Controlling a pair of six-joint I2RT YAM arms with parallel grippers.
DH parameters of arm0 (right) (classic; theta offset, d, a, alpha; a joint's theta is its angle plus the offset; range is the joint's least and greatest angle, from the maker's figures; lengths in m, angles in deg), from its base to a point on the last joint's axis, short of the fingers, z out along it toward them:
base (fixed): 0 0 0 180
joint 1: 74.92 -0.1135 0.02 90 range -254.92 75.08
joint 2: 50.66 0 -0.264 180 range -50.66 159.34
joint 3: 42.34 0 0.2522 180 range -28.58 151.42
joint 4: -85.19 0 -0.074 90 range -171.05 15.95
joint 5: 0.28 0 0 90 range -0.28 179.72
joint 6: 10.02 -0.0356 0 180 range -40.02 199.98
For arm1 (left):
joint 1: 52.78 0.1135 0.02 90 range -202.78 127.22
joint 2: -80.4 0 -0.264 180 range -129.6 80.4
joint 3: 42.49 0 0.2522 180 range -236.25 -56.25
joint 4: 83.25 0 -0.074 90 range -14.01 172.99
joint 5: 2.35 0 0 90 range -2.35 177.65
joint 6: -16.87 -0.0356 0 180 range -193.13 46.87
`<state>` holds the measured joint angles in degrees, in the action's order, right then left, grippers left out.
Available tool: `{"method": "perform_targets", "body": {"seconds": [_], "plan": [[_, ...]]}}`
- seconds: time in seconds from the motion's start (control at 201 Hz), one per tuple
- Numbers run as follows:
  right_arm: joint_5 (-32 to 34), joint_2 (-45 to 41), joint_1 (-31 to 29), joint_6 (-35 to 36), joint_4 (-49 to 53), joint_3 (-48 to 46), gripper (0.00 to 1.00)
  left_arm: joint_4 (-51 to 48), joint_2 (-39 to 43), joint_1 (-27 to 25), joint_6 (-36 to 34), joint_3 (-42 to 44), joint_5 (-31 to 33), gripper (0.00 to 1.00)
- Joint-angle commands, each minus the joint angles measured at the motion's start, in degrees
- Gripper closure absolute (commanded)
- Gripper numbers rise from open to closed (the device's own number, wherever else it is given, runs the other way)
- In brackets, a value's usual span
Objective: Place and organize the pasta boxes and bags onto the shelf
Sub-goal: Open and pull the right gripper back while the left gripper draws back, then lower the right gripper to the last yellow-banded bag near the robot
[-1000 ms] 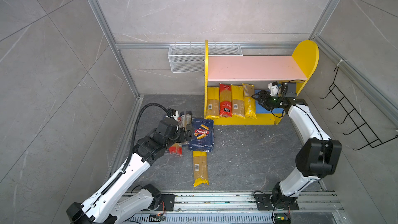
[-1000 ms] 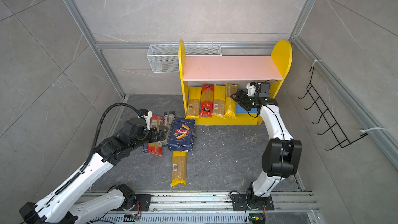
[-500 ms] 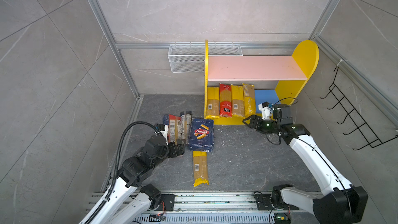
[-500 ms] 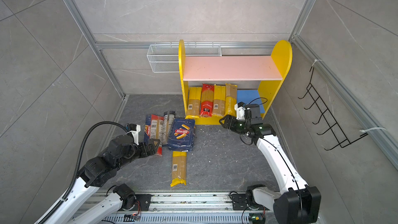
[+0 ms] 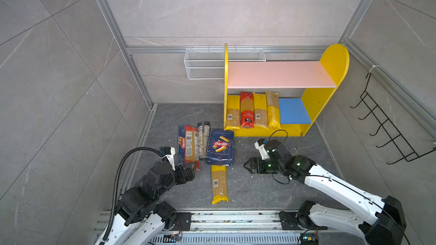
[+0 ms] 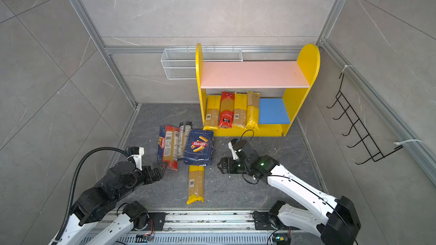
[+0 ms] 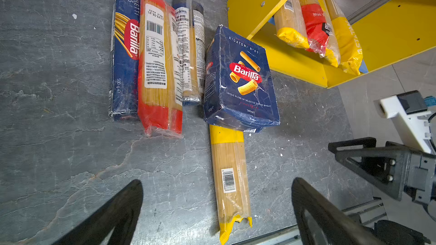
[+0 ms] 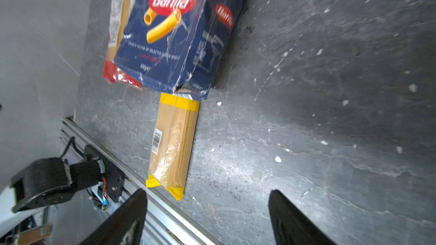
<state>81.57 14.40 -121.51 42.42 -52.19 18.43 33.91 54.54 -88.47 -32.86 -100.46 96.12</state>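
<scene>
Now both grippers empty, jaws apart: left gripper [image 7: 217, 181] and right gripper [image 8: 207, 190] flank lone yellow spaghetti bag [image 5: 219, 185] on grey floor [image 5: 259, 192], touching neither. Bag's far end under wide dark-blue Barilla rigatoni box [image 5: 220, 147] edge. Yellow-sided two-tier shelf [image 5: 330, 67]: blue lower board [image 5: 293, 111] bare at right.

Dark grey stone-look surface [image 5: 259, 192] with the shelf [image 5: 335, 57] at the back and five packs loose in front of it.

From my station I see four bags lying side by side on the shelf's blue lower board [image 5: 293, 111], under the pink upper board [image 5: 278, 74]: a yellow bag [image 5: 233, 111], a red bag [image 5: 247, 109], a second yellow bag [image 5: 260, 110] and the PASTATIME bag [image 5: 273, 110], all to the left, their near ends overhanging the front edge. On the surface itself lie the spaghetti box [image 5: 182, 143], a red-and-clear bag [image 5: 190, 147] partly over it, a dark bag [image 5: 203, 141] and the rigatoni box [image 5: 220, 147], packed together. The rigatoni box covers one end of a loose yellow bag [image 5: 219, 182].
</scene>
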Motion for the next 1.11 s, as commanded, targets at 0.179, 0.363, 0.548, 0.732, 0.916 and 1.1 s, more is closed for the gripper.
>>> {"method": "perform_targets", "body": {"seconds": [0.179, 0.363, 0.548, 0.732, 0.916, 1.1], "plan": [[18.9, 18.5, -18.3, -7.4, -2.8, 8.2, 0.12, -2.3, -0.7, 0.2, 0.0, -1.9, 2.3, 0.0], [22.6, 28.2, -23.9, -11.8, -8.0, 11.6, 0.01, -2.8, -1.3, 0.2, -0.3, -3.4, 4.3, 0.0], [25.7, 38.3, -26.6, -13.3, -8.7, 17.4, 0.01, -0.6, -0.4, 0.2, 0.8, -1.7, 4.6, 0.0], [29.7, 44.4, -26.9, -13.2, -5.8, 21.7, 0.01, -0.4, 1.8, 0.2, 3.4, 0.4, 4.0, 0.0], [32.9, 49.6, -26.9, -13.6, -2.2, 24.9, 0.01, -1.9, 5.0, 0.2, 4.4, 1.9, 5.0, 0.0], [32.1, 54.8, -27.0, -15.7, 1.7, 26.4, 0.07, -2.1, 4.5, 0.2, 4.1, 1.8, 5.3, 0.0]]}}
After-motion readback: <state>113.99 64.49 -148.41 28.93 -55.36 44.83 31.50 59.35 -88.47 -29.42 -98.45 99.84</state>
